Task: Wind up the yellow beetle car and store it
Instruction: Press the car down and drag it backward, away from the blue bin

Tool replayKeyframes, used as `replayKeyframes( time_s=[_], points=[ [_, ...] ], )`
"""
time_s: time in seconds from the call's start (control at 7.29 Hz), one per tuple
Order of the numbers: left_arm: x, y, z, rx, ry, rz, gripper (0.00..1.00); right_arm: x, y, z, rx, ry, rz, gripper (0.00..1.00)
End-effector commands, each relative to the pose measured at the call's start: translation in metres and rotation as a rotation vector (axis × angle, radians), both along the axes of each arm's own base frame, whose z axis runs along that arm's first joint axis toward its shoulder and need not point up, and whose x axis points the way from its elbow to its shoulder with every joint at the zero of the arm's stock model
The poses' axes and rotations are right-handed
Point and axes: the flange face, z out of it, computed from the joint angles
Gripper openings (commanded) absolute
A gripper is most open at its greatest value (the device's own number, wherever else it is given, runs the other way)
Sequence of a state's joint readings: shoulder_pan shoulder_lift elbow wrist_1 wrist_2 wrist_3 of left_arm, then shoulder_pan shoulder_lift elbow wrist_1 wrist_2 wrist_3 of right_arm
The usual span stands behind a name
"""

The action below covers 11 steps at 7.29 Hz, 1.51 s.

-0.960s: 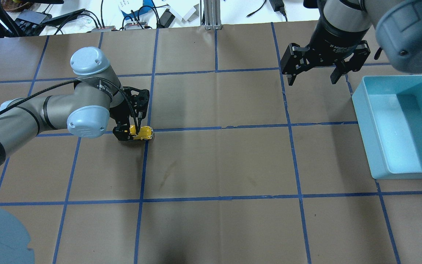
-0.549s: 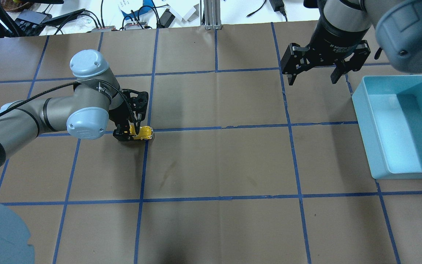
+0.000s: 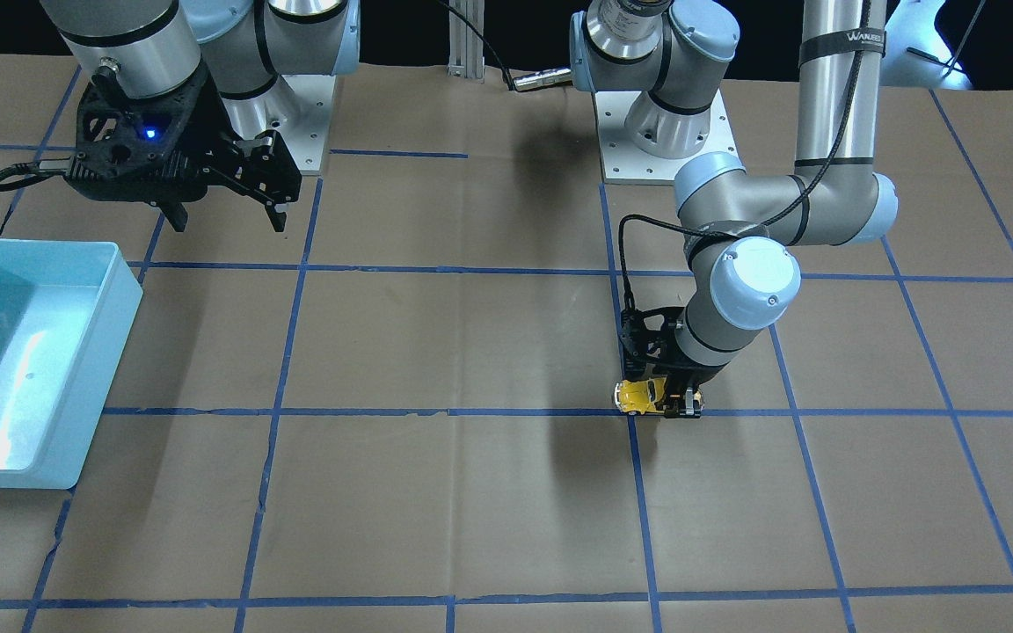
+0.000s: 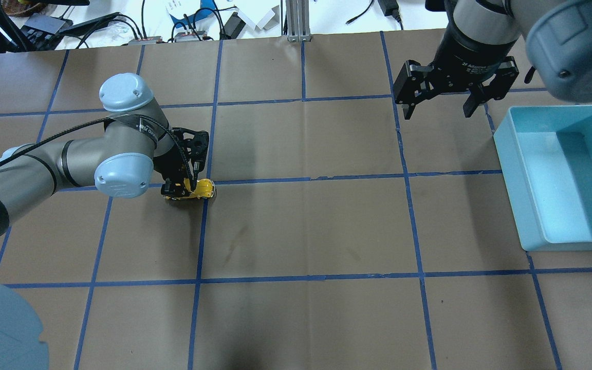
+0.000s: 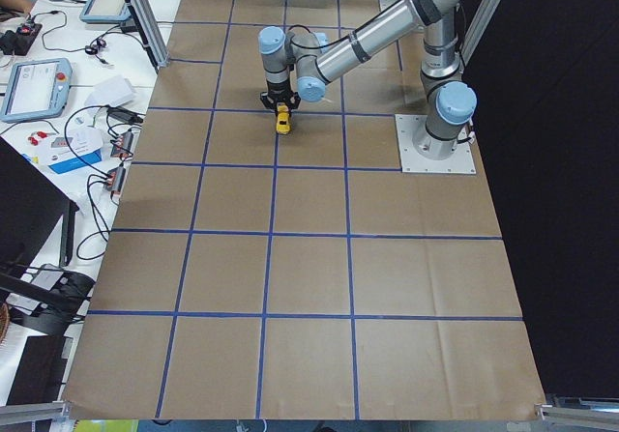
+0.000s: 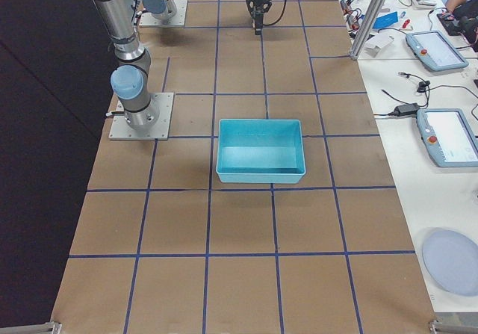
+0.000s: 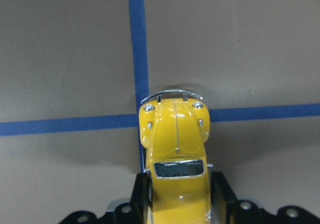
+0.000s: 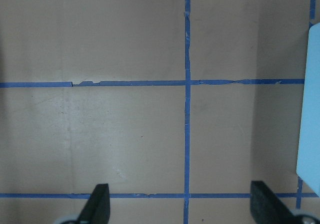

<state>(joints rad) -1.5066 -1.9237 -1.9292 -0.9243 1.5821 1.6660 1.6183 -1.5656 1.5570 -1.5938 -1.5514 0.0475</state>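
The yellow beetle car (image 4: 202,189) sits at a blue tape crossing left of the table's centre, and my left gripper (image 4: 179,191) is closing on its rear half. In the left wrist view the car (image 7: 176,149) points away between the two fingers (image 7: 141,194), close over the paper. I cannot tell whether its wheels touch. It also shows in the front view (image 3: 637,396) and the exterior left view (image 5: 282,121). My right gripper (image 4: 437,110) is open and empty, hovering at the far right next to the bin.
A light blue open bin (image 4: 506,169) stands at the right edge, empty; its side shows in the right wrist view (image 8: 310,108). Brown paper with a blue tape grid (image 4: 306,180) covers the table. Cables and devices lie beyond the far edge.
My left arm has lowered slightly, and its gripper is now closing on the car at the tape crossing. The right arm has barely moved.
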Motion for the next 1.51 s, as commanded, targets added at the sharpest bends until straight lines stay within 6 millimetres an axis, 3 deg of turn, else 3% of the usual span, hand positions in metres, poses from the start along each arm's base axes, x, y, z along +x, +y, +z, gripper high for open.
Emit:
replayKeyframes(
  time_s=[0.0,0.27,0.55,0.96,1.37],
  points=[
    [-0.011,0.001,0.009,-0.019,0.034,0.001,0.37,0.0,0.0,0.0,-0.001,0.001,0.0,1.0],
    [-0.02,0.007,0.017,-0.026,0.061,0.005,0.36,0.0,0.0,0.0,-0.001,0.001,0.0,1.0],
    [-0.046,0.016,0.026,-0.03,0.181,0.06,0.36,0.0,0.0,0.0,-0.001,0.001,0.0,1.0],
    [-0.035,0.012,0.018,-0.034,0.177,-0.044,0.36,0.0,0.0,0.0,-0.001,0.001,0.0,1.0],
    [-0.033,0.011,0.011,-0.023,0.168,-0.042,0.36,0.0,0.0,0.0,-0.001,0.001,0.002,1.0]
  ],
)
